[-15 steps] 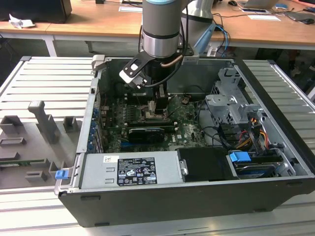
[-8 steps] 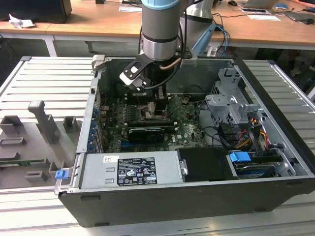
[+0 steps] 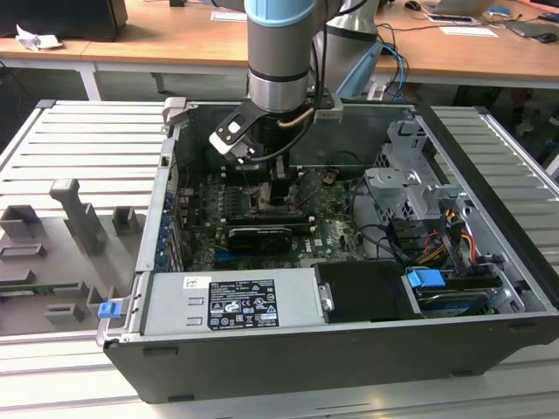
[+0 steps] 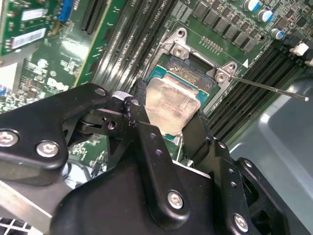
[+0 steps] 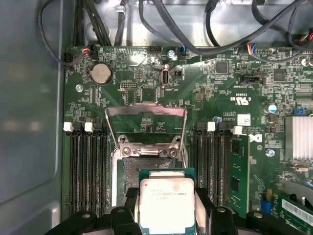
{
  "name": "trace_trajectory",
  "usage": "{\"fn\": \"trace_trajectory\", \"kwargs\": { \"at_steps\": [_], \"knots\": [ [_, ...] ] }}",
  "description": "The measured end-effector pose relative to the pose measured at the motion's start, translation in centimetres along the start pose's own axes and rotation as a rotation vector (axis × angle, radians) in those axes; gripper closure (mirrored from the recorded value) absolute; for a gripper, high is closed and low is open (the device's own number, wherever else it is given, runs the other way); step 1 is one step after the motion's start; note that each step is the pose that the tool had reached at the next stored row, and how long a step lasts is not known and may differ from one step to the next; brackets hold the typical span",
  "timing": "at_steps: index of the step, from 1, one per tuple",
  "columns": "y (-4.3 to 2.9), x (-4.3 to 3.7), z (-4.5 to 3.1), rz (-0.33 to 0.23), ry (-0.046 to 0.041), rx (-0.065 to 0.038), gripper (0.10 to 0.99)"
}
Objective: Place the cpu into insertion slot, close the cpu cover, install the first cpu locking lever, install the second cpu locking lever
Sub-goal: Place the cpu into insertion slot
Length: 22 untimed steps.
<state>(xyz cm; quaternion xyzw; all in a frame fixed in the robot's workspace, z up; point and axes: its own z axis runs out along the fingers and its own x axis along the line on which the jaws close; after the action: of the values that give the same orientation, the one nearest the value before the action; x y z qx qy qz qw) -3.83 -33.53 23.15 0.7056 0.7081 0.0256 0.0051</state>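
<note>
The cpu [image 5: 166, 201], a flat square chip with a dull silver top on a green edge, is pinched between my black fingers [image 5: 131, 201]. My gripper [image 5: 166, 208] is shut on it, just above the open insertion slot [image 5: 142, 169]. The second wrist view shows the cpu [image 4: 171, 104] hanging slightly tilted over the slot [image 4: 193, 68], with my gripper [image 4: 168, 111] around it. The cpu cover [image 5: 145, 108], a silver frame with a large window, stands swung up behind the slot. A thin locking lever [image 4: 266, 88] sticks out free beside the socket. In the exterior view my gripper [image 3: 278, 190] reaches down onto the motherboard.
Memory slots [image 5: 83, 166] flank the socket on both sides. A long black card [image 3: 258, 236] lies nearer the power supply [image 3: 227, 301]. A drive cage [image 3: 410, 188] with cables fills the exterior view's right. Black cables [image 5: 195, 29] run past the board's edge. Grey fixtures [image 3: 79, 218] stand outside the case.
</note>
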Motion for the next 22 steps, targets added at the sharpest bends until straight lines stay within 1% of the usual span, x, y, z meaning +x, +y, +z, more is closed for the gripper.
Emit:
{"fn": "trace_trajectory", "kwargs": {
  "at_steps": [6, 12, 22],
  "knots": [
    [-0.06, 0.45, 0.98, 0.001, -0.0002, 0.0, 0.549],
    [-0.14, 0.74, 1.41, 0.017, -0.0007, -0.001, 0.549],
    [-0.19, 1.07, 2.34, 0.017, -0.0008, -0.001, 0.549]
  ]
}}
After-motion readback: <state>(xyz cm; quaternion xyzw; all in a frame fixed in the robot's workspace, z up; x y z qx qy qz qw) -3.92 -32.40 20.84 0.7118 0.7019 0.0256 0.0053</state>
